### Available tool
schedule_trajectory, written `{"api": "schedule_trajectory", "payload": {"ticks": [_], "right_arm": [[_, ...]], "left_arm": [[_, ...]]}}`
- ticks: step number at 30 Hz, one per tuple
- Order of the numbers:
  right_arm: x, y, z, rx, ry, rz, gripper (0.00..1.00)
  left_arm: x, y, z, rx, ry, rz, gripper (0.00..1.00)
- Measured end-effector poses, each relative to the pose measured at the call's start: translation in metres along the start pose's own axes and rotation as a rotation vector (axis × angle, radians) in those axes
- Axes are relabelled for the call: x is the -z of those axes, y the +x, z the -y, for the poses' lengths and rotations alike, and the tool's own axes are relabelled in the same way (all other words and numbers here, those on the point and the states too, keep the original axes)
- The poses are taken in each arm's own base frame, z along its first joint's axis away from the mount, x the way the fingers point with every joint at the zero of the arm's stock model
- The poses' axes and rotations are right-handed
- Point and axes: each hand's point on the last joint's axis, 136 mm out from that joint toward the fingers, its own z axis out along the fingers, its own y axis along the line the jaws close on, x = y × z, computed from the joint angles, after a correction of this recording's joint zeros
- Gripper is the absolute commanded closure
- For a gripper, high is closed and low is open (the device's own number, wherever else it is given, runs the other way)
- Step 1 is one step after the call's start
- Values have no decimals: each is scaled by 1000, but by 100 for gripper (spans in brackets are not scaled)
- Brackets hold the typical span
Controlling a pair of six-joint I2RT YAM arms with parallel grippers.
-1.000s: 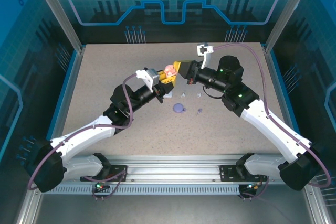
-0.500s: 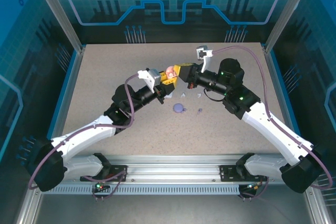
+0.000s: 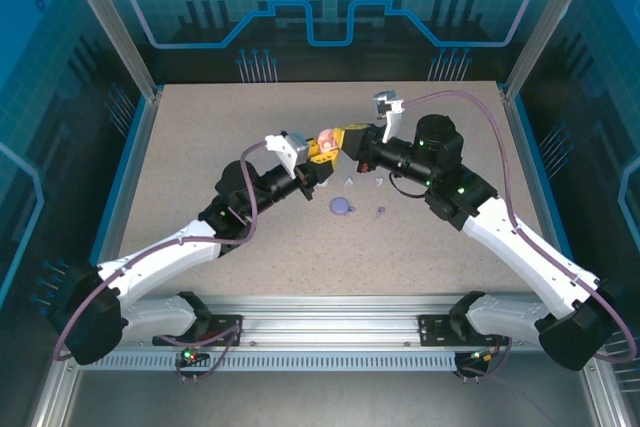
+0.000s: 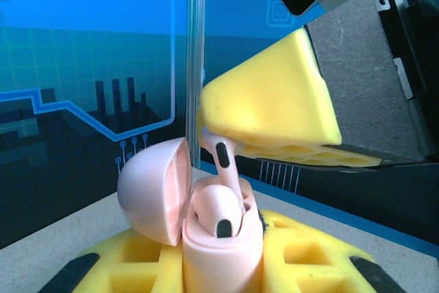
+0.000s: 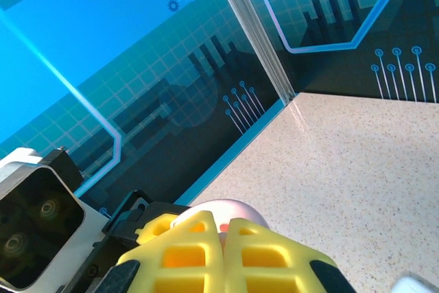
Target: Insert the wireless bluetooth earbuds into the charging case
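Both arms reach in from the near corners, elbows bent, wrists meeting mid-table; left gripper (image 3: 320,154) points up and to the right, jaws pinched tight on the pink charging case (image 4: 218,255) — right gripper (image 3: 347,137) angles in from the opposite side, tips just beside the left's; its yellow fingers (image 4: 274,101) are pressed together, apparently nipping an earbud (image 4: 223,156) by its head.

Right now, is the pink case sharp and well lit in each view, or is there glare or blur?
Left wrist view: pink case and held earbud sharp, evenly lit, no glare. Right wrist view: right gripper in front hides most of the case. Top external view: even light, case tiny.
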Motion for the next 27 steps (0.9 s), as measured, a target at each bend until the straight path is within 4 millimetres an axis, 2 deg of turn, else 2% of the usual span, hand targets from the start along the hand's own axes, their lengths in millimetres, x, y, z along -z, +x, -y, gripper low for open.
{"api": "schedule_trajectory", "payload": {"ticks": [4, 6, 11, 13, 18, 23, 27], "right_arm": [[0, 2, 1, -2, 9, -3, 93], [0, 2, 2, -4, 12, -5, 86], [0, 10, 5, -15, 28, -34, 75], [0, 11, 7, -15, 36, -35, 66], [1, 14, 13, -38, 67, -47, 35], [3, 10, 14, -60, 78, -49, 17], [11, -7, 9, -72, 74, -14, 11]], "left_arm": [[0, 1, 0, 1, -1, -4, 100], [0, 1, 0, 1, -2, -4, 100], [0, 1, -1, 0, -6, -2, 100], [0, 1, -1, 1, -6, -3, 100], [-1, -5, -1, -1, -4, 16, 100], [-1, -10, 0, -4, -2, 35, 100], [0, -13, 0, -6, -1, 47, 100]]}}
